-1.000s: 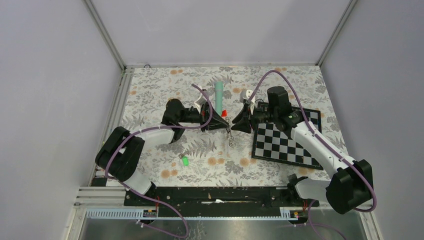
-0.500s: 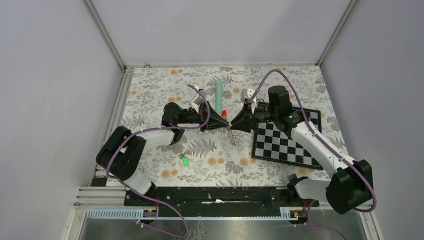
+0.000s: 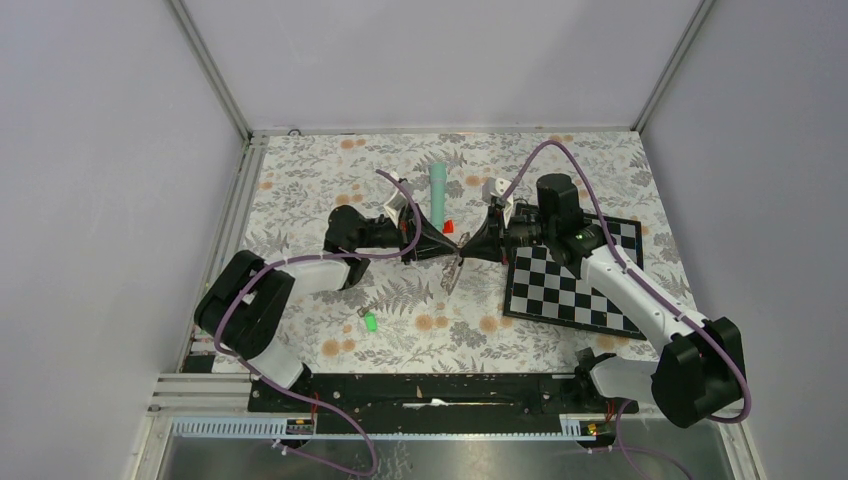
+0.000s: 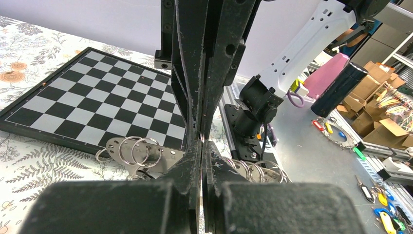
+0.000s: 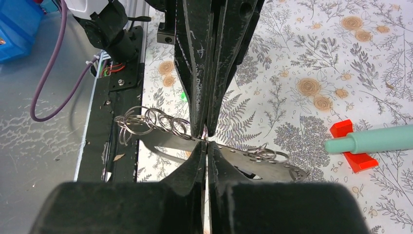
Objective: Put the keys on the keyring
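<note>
Keyring (image 5: 272,165): a flat grey strip carrying several wire split rings. It is held above the table at the point where the two grippers meet tip to tip.
Right gripper (image 5: 204,141): fingers pressed together, apparently pinching the strip near its middle. Rings hang to either side of its tips.
Left gripper (image 4: 201,141): also clenched, facing the right one nose to nose, and seemingly nipping the same strip at the same spot.
Green-headed key (image 3: 369,322): lies flat on the flowered cloth, well apart from both grippers, on the side of the left gripper nearer the arm bases. Nothing touches it.
Darker key: cannot be made out for certain in any view, and whether it hangs among the rings can't be told.
Teal stick (image 3: 438,185): lies just beyond the meeting fingertips, its red base (image 3: 448,227) close to them.
Checkerboard (image 3: 570,285): lies flat on the cloth, beside and below the right gripper's arm.
Progress: early, by my reading. The keyring is in hand, though whether the darker key is already on it can't be told. The green key has yet to be picked up, and a ring has yet to be opened for it.
</note>
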`<state>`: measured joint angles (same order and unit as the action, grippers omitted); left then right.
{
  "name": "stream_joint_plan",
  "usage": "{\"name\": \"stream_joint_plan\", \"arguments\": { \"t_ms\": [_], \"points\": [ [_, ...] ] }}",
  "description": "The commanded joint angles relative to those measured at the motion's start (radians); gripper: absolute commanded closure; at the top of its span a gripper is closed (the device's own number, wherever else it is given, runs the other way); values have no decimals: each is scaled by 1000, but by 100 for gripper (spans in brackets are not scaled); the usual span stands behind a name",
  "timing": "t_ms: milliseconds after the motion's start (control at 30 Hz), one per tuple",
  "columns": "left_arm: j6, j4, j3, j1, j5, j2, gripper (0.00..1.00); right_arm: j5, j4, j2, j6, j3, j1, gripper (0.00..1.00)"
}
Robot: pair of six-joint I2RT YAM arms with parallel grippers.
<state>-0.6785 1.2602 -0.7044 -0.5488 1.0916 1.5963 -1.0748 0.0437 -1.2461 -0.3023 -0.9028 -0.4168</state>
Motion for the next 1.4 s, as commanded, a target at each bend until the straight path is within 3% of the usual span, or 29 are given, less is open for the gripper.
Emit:
{"name": "stream_joint_plan", "arguments": {
  "t_ms": [0,133,233,333,400,500,600,867,1167,1267,1367],
  "points": [
    [21,83,4,-10,-1,6,100,-9,-77,-5,19,-2,7,100],
    [100,39,-1,-8,30,-1,99,44,3,3,-52,-18,7,100],
    [249,-142,-34,-2,80,-26,75,84,86,14,-166,-25,7,100],
    [493,-414,-87,16,120,-57,55,101,141,30,-259,-12,6,100],
    [695,-664,-148,24,127,-81,48,115,169,39,-318,-2,6,100],
    [1136,-1197,-274,26,73,-104,41,136,213,53,-406,12,2,100],
    [1302,-1413,-332,26,-1,-111,38,170,254,68,-496,25,-13,100],
    [1426,-1595,-340,27,-139,-146,32,263,257,87,-524,41,-44,100],
    [1509,-1762,-321,38,-391,-225,27,285,209,71,-432,48,-47,100],
    [1529,-1739,-294,41,-346,-275,26,272,199,57,-400,41,-47,100],
    [1509,-1698,-307,40,-215,-254,30,233,175,35,-335,27,-47,100]
  ]
}}
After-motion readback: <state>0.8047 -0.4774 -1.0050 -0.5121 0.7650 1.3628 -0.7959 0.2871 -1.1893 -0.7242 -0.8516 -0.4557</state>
